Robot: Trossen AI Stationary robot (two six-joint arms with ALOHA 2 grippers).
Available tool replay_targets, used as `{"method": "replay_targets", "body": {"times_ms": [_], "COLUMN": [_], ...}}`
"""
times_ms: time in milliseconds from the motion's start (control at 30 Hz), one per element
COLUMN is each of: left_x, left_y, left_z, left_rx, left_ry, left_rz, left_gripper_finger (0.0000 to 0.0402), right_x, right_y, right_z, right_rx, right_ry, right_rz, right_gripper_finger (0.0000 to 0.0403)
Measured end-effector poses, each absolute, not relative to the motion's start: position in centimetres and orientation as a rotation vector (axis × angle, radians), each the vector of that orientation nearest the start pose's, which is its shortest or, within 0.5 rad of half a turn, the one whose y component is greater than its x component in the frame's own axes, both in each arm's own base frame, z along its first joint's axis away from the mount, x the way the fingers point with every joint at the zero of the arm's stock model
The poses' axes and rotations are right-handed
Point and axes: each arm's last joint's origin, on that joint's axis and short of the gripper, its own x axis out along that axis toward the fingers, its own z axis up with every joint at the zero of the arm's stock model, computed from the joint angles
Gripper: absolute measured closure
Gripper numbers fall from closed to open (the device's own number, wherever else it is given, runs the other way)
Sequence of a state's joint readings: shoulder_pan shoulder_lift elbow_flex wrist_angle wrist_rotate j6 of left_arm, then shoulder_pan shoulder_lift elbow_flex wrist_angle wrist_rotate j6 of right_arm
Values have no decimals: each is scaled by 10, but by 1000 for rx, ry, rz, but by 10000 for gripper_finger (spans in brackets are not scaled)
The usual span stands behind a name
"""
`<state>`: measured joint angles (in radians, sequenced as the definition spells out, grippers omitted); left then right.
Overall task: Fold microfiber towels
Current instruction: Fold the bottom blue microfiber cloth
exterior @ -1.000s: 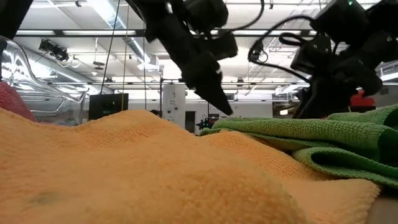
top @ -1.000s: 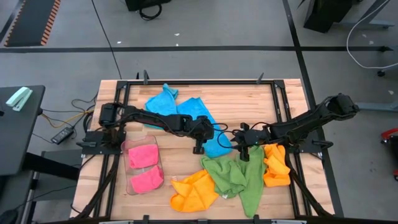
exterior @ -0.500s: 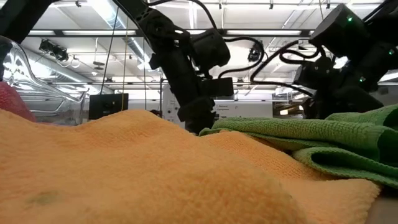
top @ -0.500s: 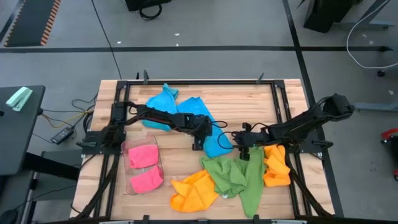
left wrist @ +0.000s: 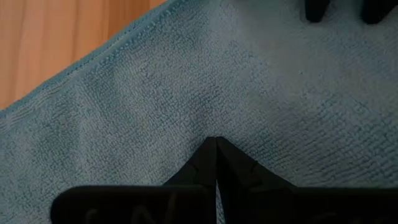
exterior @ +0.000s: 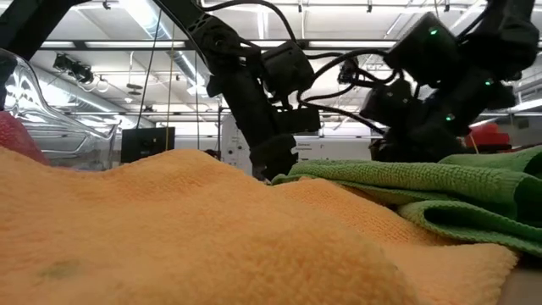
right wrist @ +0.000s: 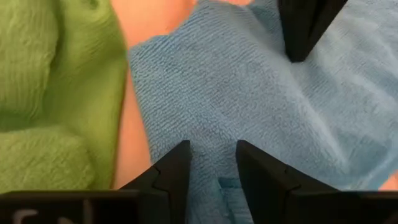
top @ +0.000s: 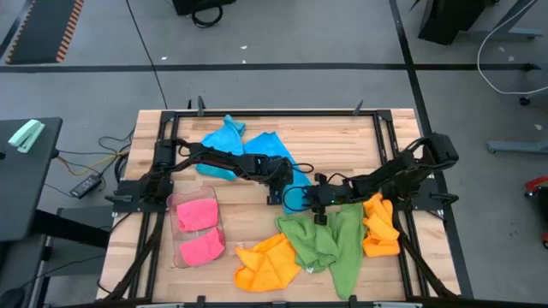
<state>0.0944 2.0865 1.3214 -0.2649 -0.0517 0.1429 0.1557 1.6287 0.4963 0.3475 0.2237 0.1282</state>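
Left gripper (left wrist: 216, 146), fingers closed, presses the blue towel (left wrist: 186, 81); right gripper (right wrist: 213, 163), fingers parted, straddles its partly hidden edge.

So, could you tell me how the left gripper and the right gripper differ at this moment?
The left gripper has its fingers shut tight, tips together, pressing on the blue towel; the right gripper keeps a gap between its fingers, with the cloth showing between them. The left one sits further into the towel, while the right one works at its edge beside the green towel. Both are down on the same blue towel.
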Motion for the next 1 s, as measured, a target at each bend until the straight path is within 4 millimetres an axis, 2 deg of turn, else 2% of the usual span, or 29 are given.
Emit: {"method": "replay_targets", "body": {"times_ms": [133, 300, 533, 733, 867, 1000], "left_x": [416, 416, 415, 415, 415, 415], "left_y": [41, 41, 41, 41, 41, 41], "left_z": [124, 124, 123, 123, 123, 123], "left_rx": [113, 114, 115, 112, 113, 112], "left_ry": [1044, 1048, 1056, 1053, 1054, 1054], "left_rz": [54, 53, 50, 51, 51, 51], "left_gripper_finger": [381, 371, 384, 387, 377, 371], "right_x": [261, 257, 243, 226, 229, 232], "right_y": [29, 28, 20, 14, 15, 16], "right_z": [109, 126, 153, 148, 143, 140], "right_rx": [11, 12, 105, 192, 189, 185], "right_ry": [808, 857, 856, 1024, 1035, 1030], "right_rz": [-137, -144, -177, -204, -168, -127], "right_gripper_finger": [267, 267, 267, 251, 242, 250]}}
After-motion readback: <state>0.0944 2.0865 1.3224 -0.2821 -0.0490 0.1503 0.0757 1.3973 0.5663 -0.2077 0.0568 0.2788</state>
